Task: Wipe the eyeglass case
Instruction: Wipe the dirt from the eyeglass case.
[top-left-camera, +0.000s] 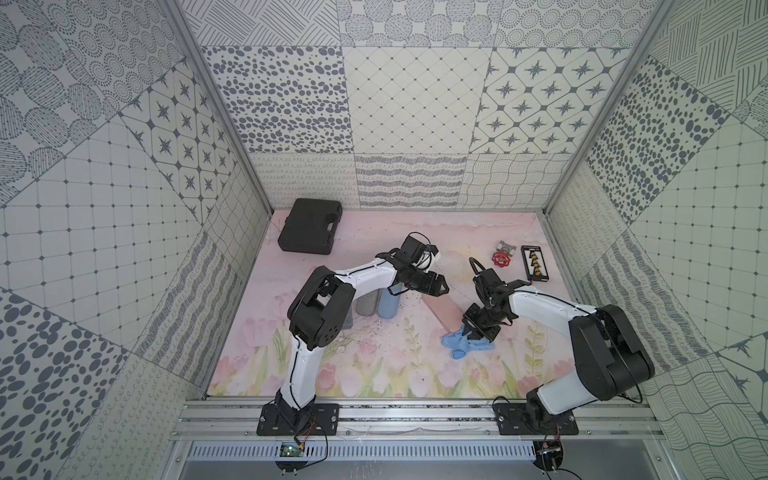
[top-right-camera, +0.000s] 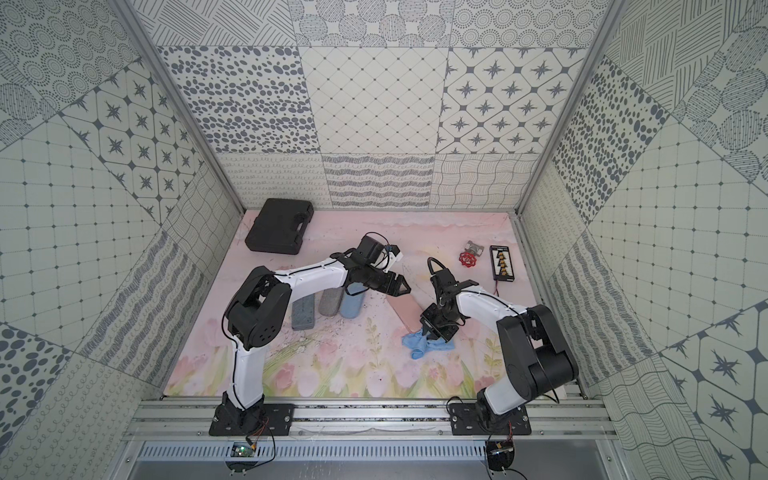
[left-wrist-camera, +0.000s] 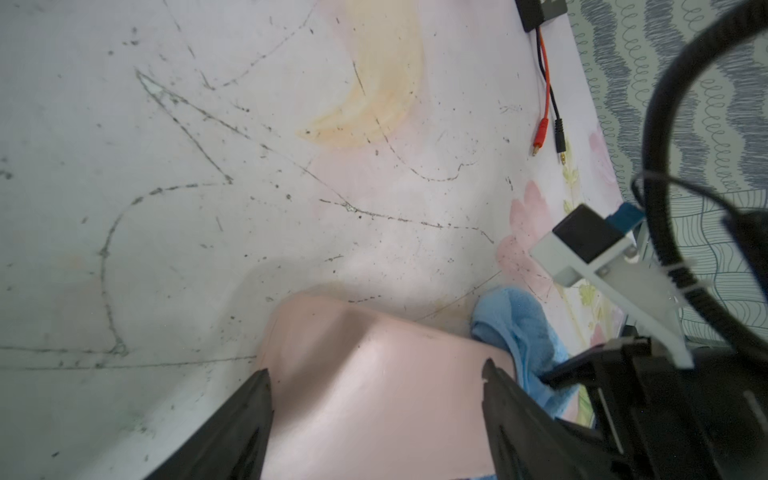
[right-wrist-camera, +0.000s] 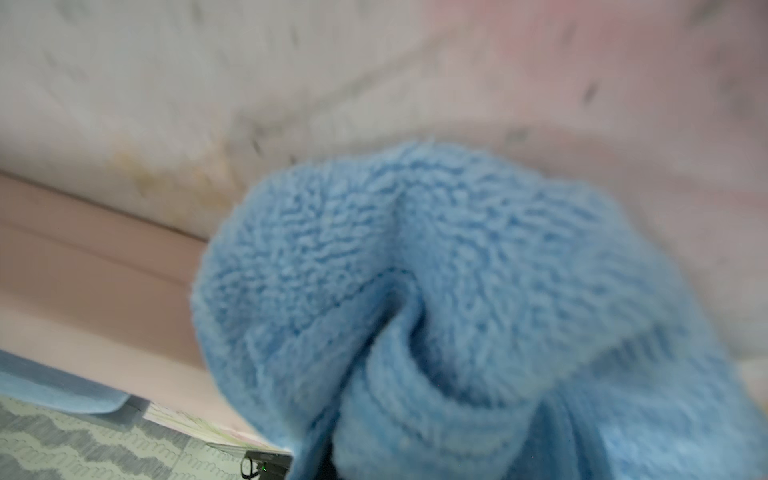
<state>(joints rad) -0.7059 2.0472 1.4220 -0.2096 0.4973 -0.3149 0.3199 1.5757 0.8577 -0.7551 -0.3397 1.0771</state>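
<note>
A pink eyeglass case (top-left-camera: 444, 311) (top-right-camera: 409, 311) lies flat on the floral mat at mid table. My left gripper (top-left-camera: 440, 291) (top-right-camera: 401, 291) is at its far end. In the left wrist view the gripper (left-wrist-camera: 376, 374) is open, its black fingers (left-wrist-camera: 249, 415) flanking the case (left-wrist-camera: 374, 395); contact is unclear. My right gripper (top-left-camera: 471, 330) (top-right-camera: 428, 330) is shut on a bunched blue cloth (top-left-camera: 461, 345) (top-right-camera: 419, 345) at the case's near end. The cloth (right-wrist-camera: 415, 270) fills the right wrist view and hides the fingers; the case (right-wrist-camera: 83, 270) lies beside it.
A black hard case (top-left-camera: 309, 226) sits at the back left. A dark grey pouch (top-right-camera: 302, 311), a grey pouch (top-right-camera: 330, 303) and a blue pouch (top-right-camera: 352, 305) lie under my left arm. A red valve (top-left-camera: 500, 258) and a black connector board (top-left-camera: 536, 262) with leads (left-wrist-camera: 544, 104) are back right.
</note>
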